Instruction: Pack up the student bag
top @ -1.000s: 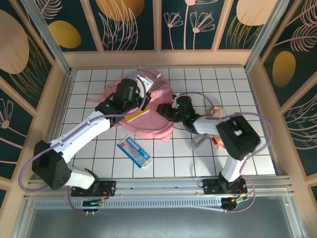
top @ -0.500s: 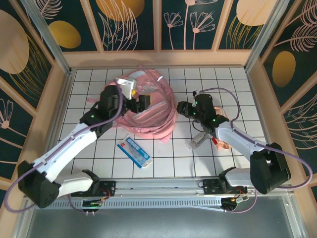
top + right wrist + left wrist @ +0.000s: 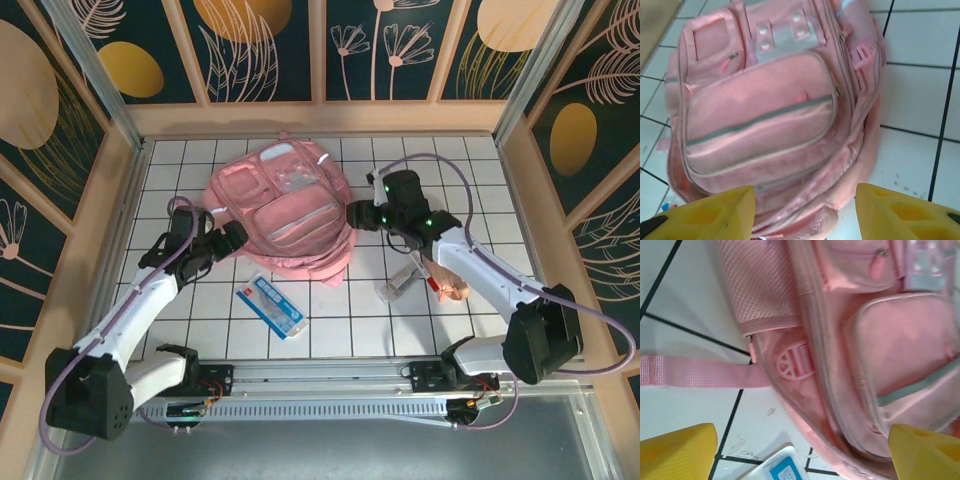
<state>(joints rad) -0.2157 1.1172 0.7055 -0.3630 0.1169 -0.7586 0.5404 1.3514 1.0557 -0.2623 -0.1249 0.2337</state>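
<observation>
**Both arms back off the bag**

Half a second ago my left gripper point(image 3: 232, 238) hung over the student bag point(image 3: 295, 215); now it sits low, just beside the bag's near-left edge. The right gripper point(image 3: 352, 215) has backed away from the bag's right side. The pink bag lies flat, pockets up, toward the back middle of the tiled table point(image 3: 480, 320). On both wrist cameras my yellow fingers point(image 3: 680, 452) stand wide apart with nothing held. A blue-and-white packet point(image 3: 270, 306) lies on the tiles nearer me than the bag.
</observation>
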